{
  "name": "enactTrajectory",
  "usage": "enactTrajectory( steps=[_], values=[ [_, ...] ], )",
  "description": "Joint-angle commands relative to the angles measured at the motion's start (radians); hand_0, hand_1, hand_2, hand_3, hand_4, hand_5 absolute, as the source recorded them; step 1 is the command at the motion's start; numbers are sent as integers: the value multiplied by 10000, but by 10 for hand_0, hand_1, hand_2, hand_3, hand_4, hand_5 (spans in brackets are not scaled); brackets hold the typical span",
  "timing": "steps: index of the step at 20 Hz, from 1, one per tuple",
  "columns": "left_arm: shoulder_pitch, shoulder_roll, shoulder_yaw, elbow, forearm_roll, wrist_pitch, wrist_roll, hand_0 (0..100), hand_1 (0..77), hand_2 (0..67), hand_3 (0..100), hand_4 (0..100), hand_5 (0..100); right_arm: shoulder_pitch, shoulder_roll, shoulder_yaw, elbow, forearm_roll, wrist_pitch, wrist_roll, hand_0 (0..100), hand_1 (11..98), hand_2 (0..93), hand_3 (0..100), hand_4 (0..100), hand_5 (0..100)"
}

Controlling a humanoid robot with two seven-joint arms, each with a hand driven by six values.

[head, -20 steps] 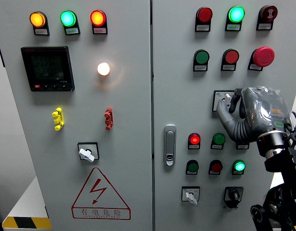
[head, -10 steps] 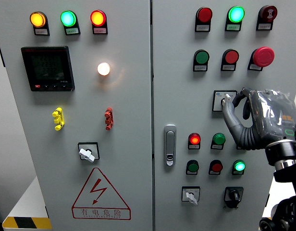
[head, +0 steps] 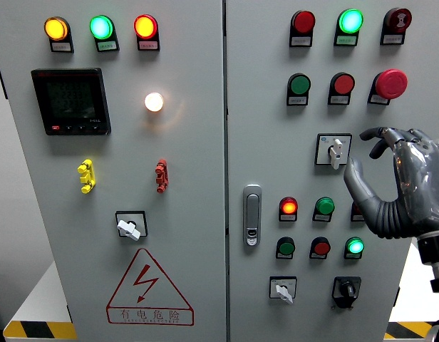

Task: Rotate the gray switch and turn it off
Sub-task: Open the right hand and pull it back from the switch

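Note:
The gray rotary switch (head: 335, 149) sits in a white square plate on the right cabinet door, under the row of green, red and mushroom buttons. Its light knob stands vertical, with the handle pointing down. My right hand (head: 363, 151) hovers just right of it, apart from the knob. The hand's fingers (head: 382, 135) are spread and its thumb (head: 353, 178) points up toward the switch, holding nothing. The left arm does not show.
Below the switch are lit red (head: 288, 207) and green (head: 355, 246) buttons. Two more gray switches (head: 282, 289) (head: 128, 226) and a black one (head: 345, 288) sit lower on the panel. A door handle (head: 252, 214) is at the centre seam.
My right hand let go of the gray switch and drew back to the right and slightly down, opening its fingers. The knob, covered before, now shows upright.

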Motion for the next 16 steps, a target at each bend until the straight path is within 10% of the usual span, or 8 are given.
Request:
enactTrajectory(
  steps=[1, 5, 7, 12, 16],
  values=[
    [3, -1, 0, 0, 0, 0, -1, 0, 0, 133, 183, 95, 117, -193, 2, -25, 298, 0, 18, 166, 602, 364, 274, 362, 236, 522],
    [3, -1, 0, 0, 0, 0, -1, 0, 0, 132, 183, 95, 117, -882, -13, 21, 1202, -31, -13, 642, 489, 351, 211, 257, 137, 374],
    [3, -1, 0, 0, 0, 0, -1, 0, 0, 132, 183, 95, 118, -1220, -14, 37, 1479, -61, -13, 658, 0, 388, 178, 230, 129, 327],
    [3, -1, 0, 0, 0, 0, -1, 0, 0, 132, 183, 95, 117, -1880, -29, 21, 2017, -382, -104, 993, 0, 440, 122, 179, 116, 272],
    [3, -1, 0, 0, 0, 0, -1, 0, 0, 132, 183, 94, 118, -2494, -44, 37, 2063, -614, -1040, 1776, 0, 443, 114, 167, 105, 245]
  ],
)
